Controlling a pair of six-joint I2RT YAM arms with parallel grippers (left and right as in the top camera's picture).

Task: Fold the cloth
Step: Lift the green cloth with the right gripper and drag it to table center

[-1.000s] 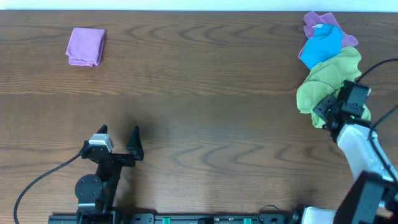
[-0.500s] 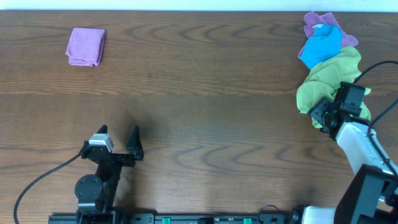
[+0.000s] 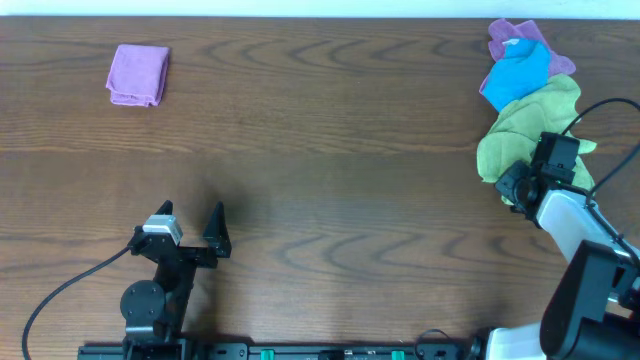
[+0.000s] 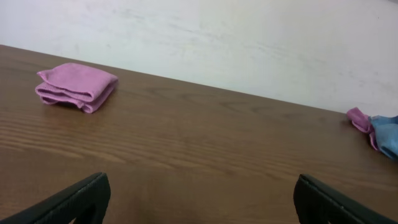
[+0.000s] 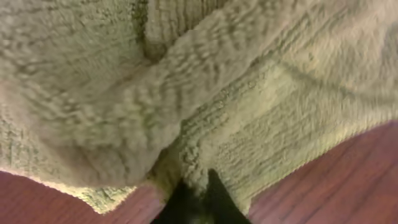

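A crumpled green cloth (image 3: 525, 125) lies at the right side of the table, in a heap with a blue cloth (image 3: 518, 72) and a purple cloth (image 3: 520, 38). My right gripper (image 3: 515, 186) is at the green cloth's near edge. In the right wrist view the green cloth (image 5: 205, 81) fills the frame and the fingers (image 5: 198, 198) are shut on a fold of its edge. My left gripper (image 3: 190, 222) is open and empty near the table's front left; its fingertips show in the left wrist view (image 4: 199, 199).
A folded purple cloth (image 3: 139, 74) lies at the far left, also in the left wrist view (image 4: 76, 86). The purple and blue cloths of the heap show at the right edge of the left wrist view (image 4: 379, 130). A black cable (image 3: 60, 290) runs from the left arm.
My right gripper has moved a little left and toward the green cloth's edge. The left arm has not moved.
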